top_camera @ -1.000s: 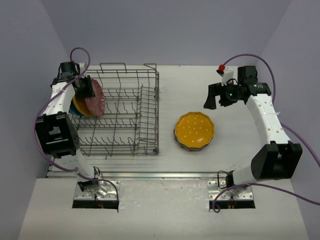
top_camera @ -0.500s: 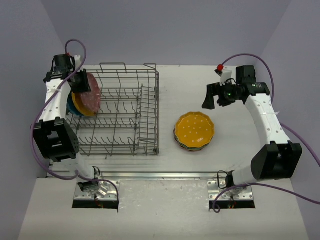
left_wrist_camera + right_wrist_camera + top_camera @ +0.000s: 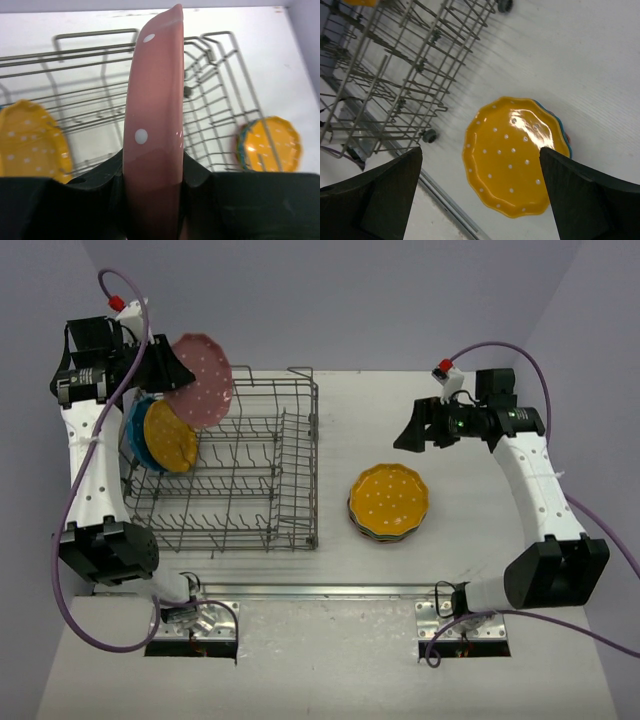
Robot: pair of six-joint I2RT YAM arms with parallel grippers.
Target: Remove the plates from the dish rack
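Note:
My left gripper point(image 3: 163, 368) is shut on a pink-red dotted plate point(image 3: 200, 380) and holds it lifted above the far left corner of the grey wire dish rack point(image 3: 262, 502). In the left wrist view the plate point(image 3: 152, 115) stands edge-on between the jaws. An orange-yellow plate point(image 3: 169, 436) and a blue plate point(image 3: 135, 435) still stand in the rack's left end. A stack of plates with an orange-yellow one on top point(image 3: 389, 500) lies on the table right of the rack. My right gripper point(image 3: 414, 430) is open and empty above the table, beyond the stack.
The rack's raised wire sides point(image 3: 305, 420) and upright tines lie between the lifted plate and the stack. The right wrist view shows the stack point(image 3: 515, 155) below the open fingers and a rack wheel point(image 3: 428, 135). A metal rail point(image 3: 300, 590) runs along the near table edge.
My left gripper has lifted the pink-red plate up and out of the rack, tilting it. The right gripper shifted slightly left.

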